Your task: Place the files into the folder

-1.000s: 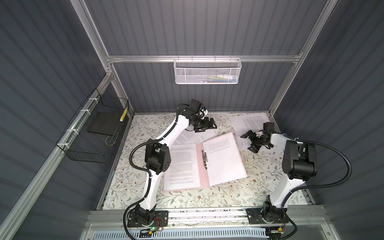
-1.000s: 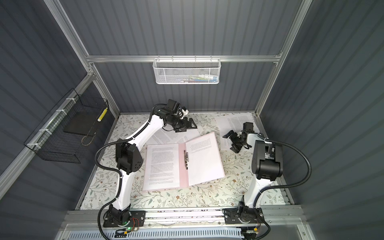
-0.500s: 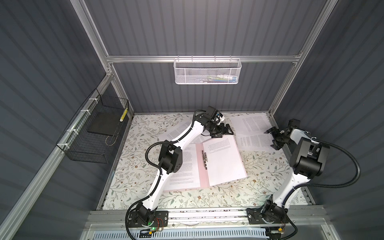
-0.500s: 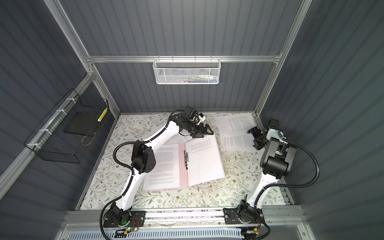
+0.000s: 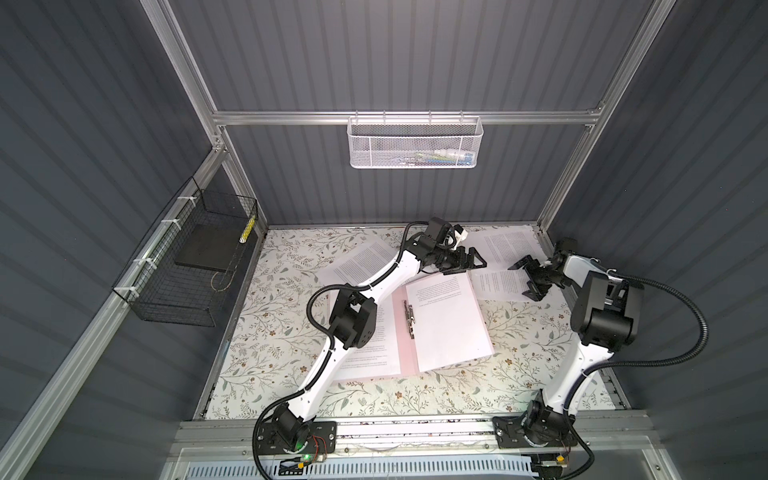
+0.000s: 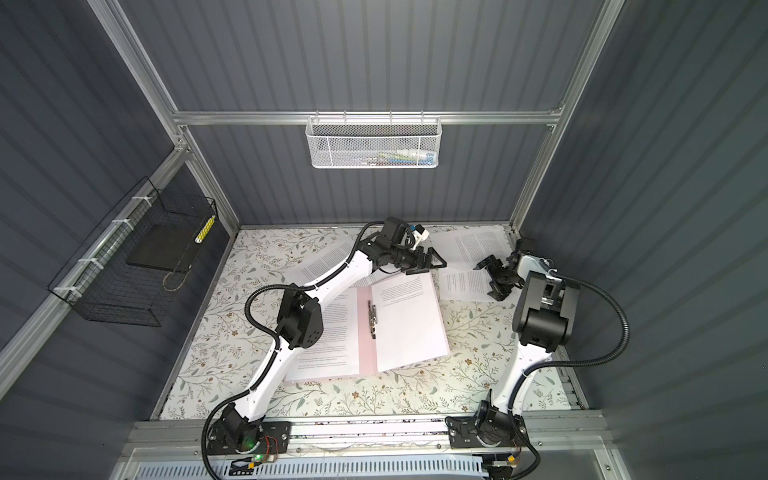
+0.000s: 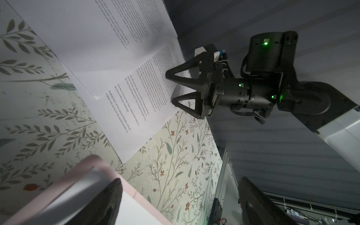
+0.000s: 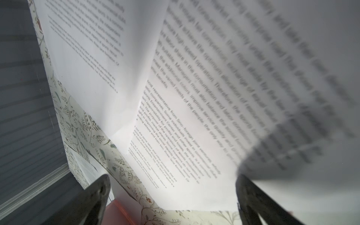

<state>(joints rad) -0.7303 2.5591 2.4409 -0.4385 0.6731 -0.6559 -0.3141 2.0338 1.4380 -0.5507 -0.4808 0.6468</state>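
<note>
We see the folder (image 5: 406,349) lying open on the table (image 5: 266,332), with printed sheets on both its leaves. Loose files (image 5: 496,282) lie spread beyond its far edge. The left gripper (image 5: 469,266) hovers at the folder's far right corner, jaws released and empty. The right gripper (image 5: 523,281), right of the folder over a loose sheet, has its jaws spread wide and clamps nothing. The left arm (image 5: 353,320) crosses the folder's left leaf and hides part of it. A black wire basket (image 5: 187,270) hangs well left of the folder.
</note>
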